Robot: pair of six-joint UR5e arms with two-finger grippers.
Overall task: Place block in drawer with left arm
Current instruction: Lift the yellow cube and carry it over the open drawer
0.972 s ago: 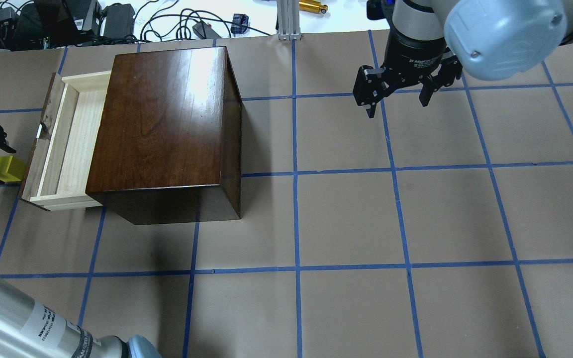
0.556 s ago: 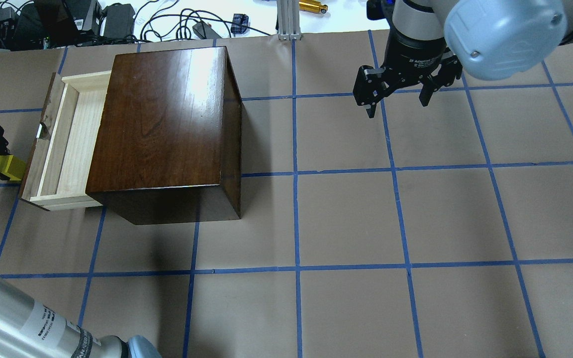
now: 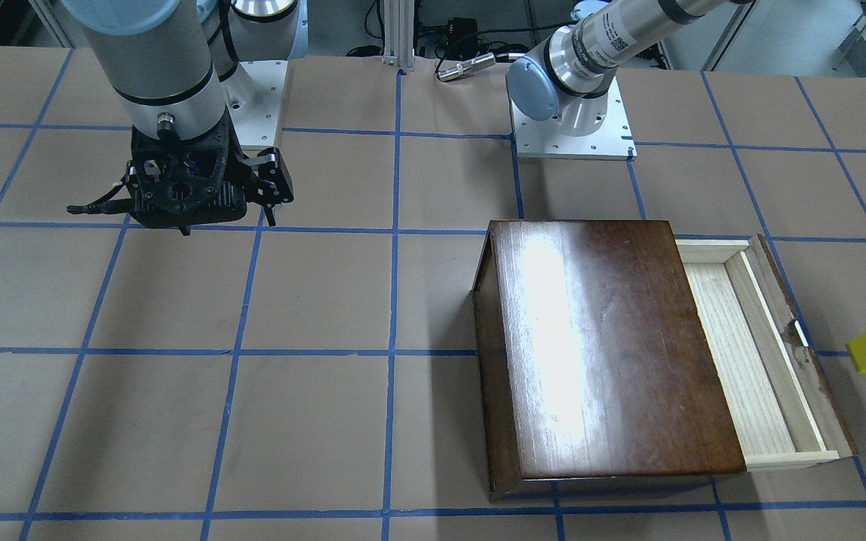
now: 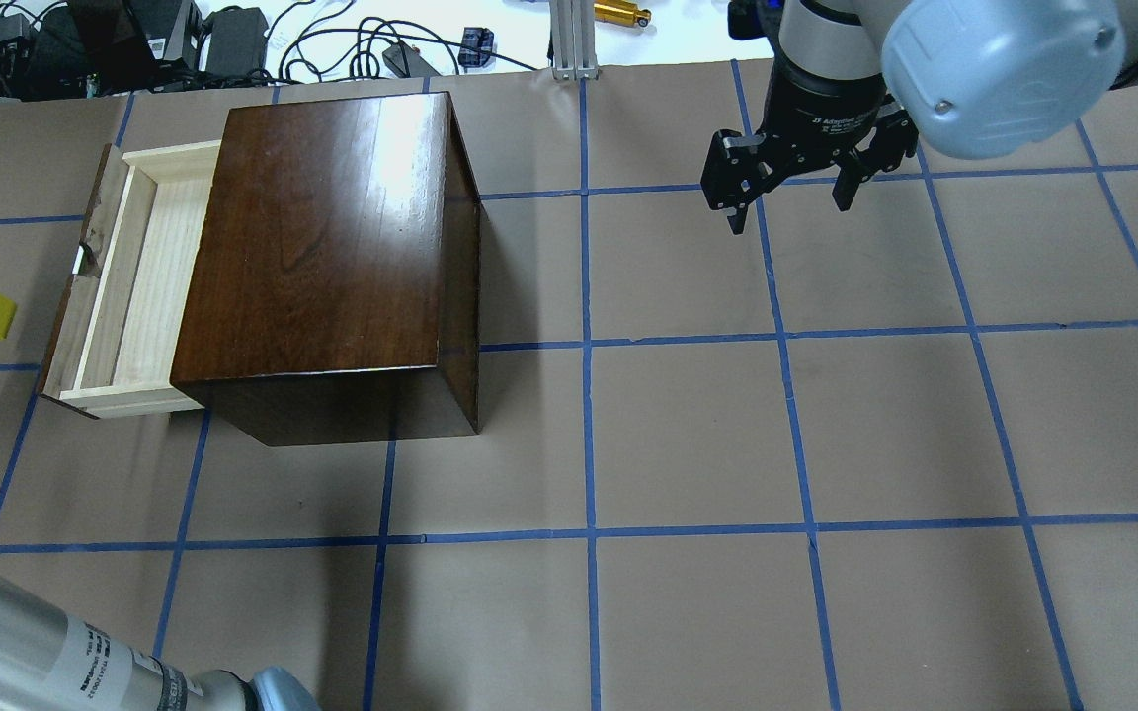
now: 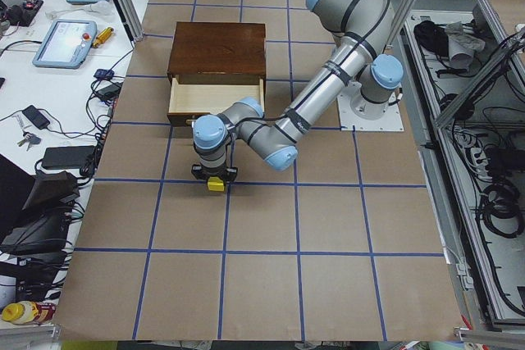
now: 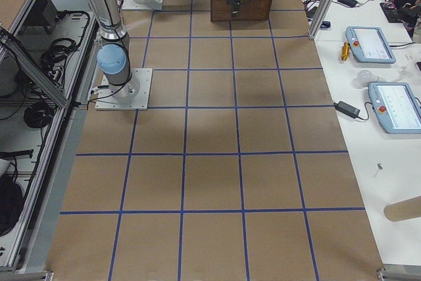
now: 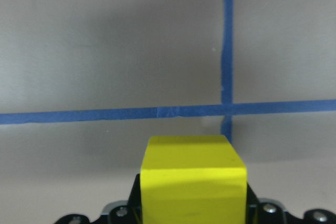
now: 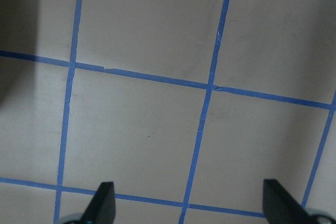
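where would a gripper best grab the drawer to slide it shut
Take the drawer by its dark front panel, near the notch at its middle. Come straight down with the fingers straddling the top edge. The panel stands as a thin upright wall, with the open tray behind it and bare table in front, so a pinch there should likely hold.

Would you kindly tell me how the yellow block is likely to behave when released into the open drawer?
The block looks rigid: its edges are sharp while gripped. Flat faces suggest it will rest rather than roll on the drawer floor. Being small and probably light, it might bounce or skid if dropped from height.
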